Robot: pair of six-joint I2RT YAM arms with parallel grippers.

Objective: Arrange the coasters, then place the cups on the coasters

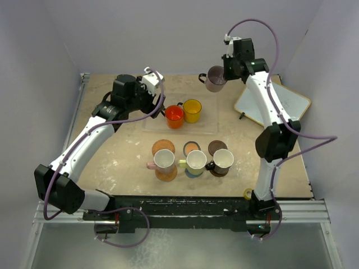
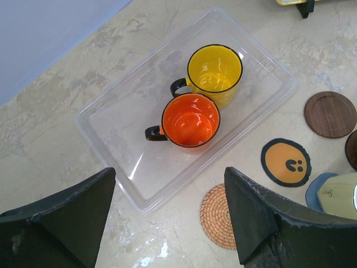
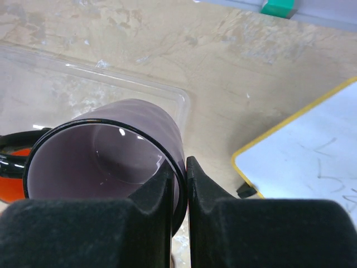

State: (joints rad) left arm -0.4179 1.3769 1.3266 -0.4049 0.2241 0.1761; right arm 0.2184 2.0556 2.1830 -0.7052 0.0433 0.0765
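My right gripper (image 1: 224, 70) (image 3: 179, 177) is shut on the rim of the mauve-grey cup (image 1: 215, 79) (image 3: 111, 148), one finger inside and one outside. It holds the cup in the air above the table's back. The red-orange cup (image 1: 174, 116) (image 2: 191, 120) and the yellow cup (image 1: 192, 110) (image 2: 215, 69) stand in a clear tray (image 1: 154, 124) (image 2: 111, 120). My left gripper (image 1: 154, 101) (image 2: 170, 218) hangs open just left of them. In the front row, the pink (image 1: 164, 160), pale yellow-green (image 1: 196, 161) and black (image 1: 223, 160) cups stand on coasters. Behind them lie a bare woven coaster (image 1: 162, 145) (image 2: 216, 215), an orange-centred one (image 1: 192, 148) (image 2: 286, 162) and a dark brown one (image 1: 217, 146) (image 2: 330, 114).
A whiteboard (image 1: 273, 104) (image 3: 312, 151) lies at the back right. A small yellow tape roll (image 1: 247, 194) sits near the right arm's base. Grey walls close in the table at the back and sides.
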